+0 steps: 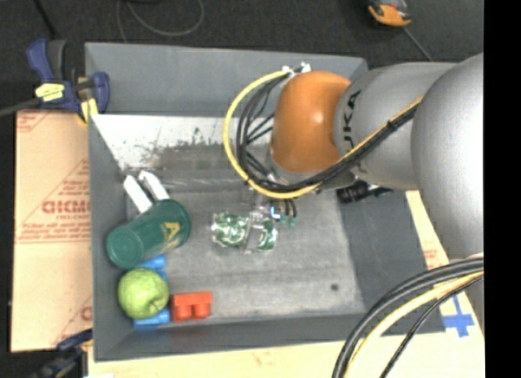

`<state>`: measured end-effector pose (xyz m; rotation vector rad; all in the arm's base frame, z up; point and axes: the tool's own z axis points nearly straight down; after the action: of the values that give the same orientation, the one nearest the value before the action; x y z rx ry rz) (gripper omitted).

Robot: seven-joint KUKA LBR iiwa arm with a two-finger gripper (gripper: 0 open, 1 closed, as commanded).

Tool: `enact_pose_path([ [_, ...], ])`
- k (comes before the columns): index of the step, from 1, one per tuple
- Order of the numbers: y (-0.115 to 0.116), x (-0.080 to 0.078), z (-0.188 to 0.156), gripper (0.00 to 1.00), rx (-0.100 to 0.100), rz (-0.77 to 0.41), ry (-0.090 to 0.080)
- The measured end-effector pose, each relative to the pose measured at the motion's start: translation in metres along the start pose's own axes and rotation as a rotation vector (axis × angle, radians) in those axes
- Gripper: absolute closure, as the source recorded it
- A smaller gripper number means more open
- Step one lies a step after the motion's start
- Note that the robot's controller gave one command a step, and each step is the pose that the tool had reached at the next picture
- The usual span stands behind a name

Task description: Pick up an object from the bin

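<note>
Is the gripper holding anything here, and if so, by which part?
It cannot be told. The gripper is down beside a crumpled clear-and-green wrapper in the middle of the bin, but where they meet is hidden.

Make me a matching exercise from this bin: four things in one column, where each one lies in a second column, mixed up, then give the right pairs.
Things:
1. dark green cup
2. green apple
3. red block
4. crumpled shiny wrapper

Places:
A. middle of the bin floor
B. the bin's lower left corner
C. lying on its side, just above the apple
D. just right of the apple

Pairs: 1-C, 2-B, 3-D, 4-A.
</note>
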<state>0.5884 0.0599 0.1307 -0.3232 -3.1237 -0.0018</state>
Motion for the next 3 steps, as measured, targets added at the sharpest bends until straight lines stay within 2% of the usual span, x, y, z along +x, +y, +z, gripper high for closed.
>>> enact_pose_path([
  [1, -0.0144, -0.0122, 0.0332, 1.00, -0.004, 0.124, -0.014],
  [2, -0.0152, -0.0095, 0.0367, 0.00, -0.001, 0.125, -0.006],
  [3, -0.0153, -0.0093, 0.0369, 0.00, -0.001, 0.125, -0.005],
])
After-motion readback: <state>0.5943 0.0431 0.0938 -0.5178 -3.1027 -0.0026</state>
